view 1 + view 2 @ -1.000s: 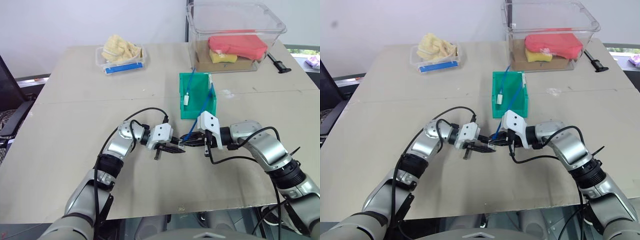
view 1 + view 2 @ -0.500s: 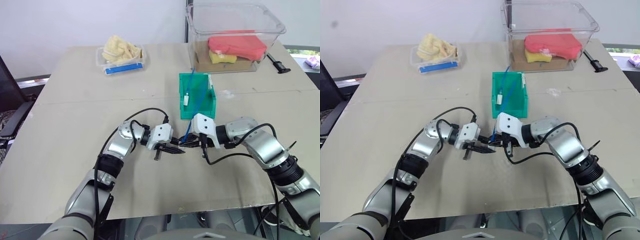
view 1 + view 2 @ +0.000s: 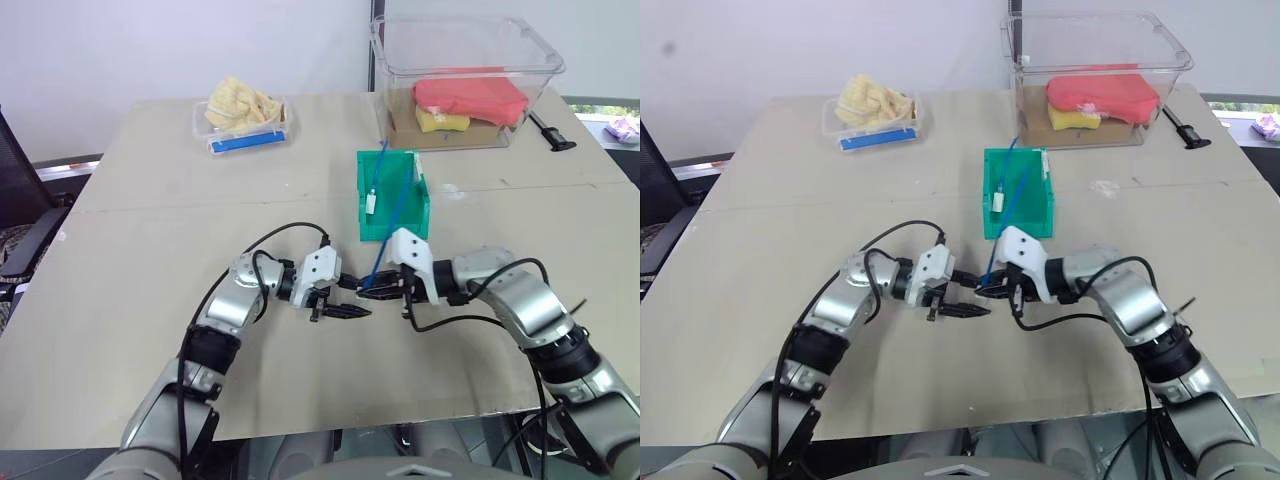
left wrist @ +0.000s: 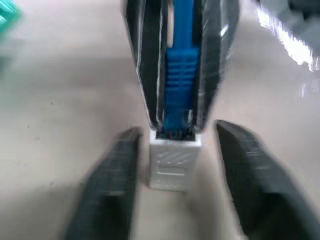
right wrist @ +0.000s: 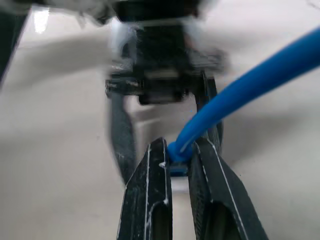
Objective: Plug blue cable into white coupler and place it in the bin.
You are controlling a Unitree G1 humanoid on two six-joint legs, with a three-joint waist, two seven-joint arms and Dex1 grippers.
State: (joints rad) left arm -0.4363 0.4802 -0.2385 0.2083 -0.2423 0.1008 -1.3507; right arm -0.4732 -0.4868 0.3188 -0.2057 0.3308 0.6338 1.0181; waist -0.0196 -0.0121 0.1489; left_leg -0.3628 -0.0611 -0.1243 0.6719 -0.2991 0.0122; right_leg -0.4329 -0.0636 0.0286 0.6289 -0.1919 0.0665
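Observation:
My left gripper (image 4: 176, 129) stands open, its two black fingers (image 4: 112, 185) either side of the white coupler (image 4: 175, 160) and not touching it. The blue cable (image 4: 180, 75) has its plug seated in the coupler's socket. My right gripper (image 5: 179, 147) is shut on the blue cable (image 5: 240, 95) just behind that plug. Both grippers meet tip to tip over the table's middle: left gripper (image 3: 348, 298), right gripper (image 3: 368, 290). From there the blue cable (image 3: 385, 240) climbs into the green bin (image 3: 425, 210) just behind.
Inside the bin lies a small white piece (image 3: 370, 201) on a thin cable. A large clear tub (image 3: 465, 75) with red and yellow items stands at the back right, beside a black tool (image 3: 552, 130). A small clear tray (image 3: 243, 115) sits back left.
My left gripper's fingers have spread apart and let go of the coupler, which stays on the cable's plug. The right gripper keeps its grip on the cable.

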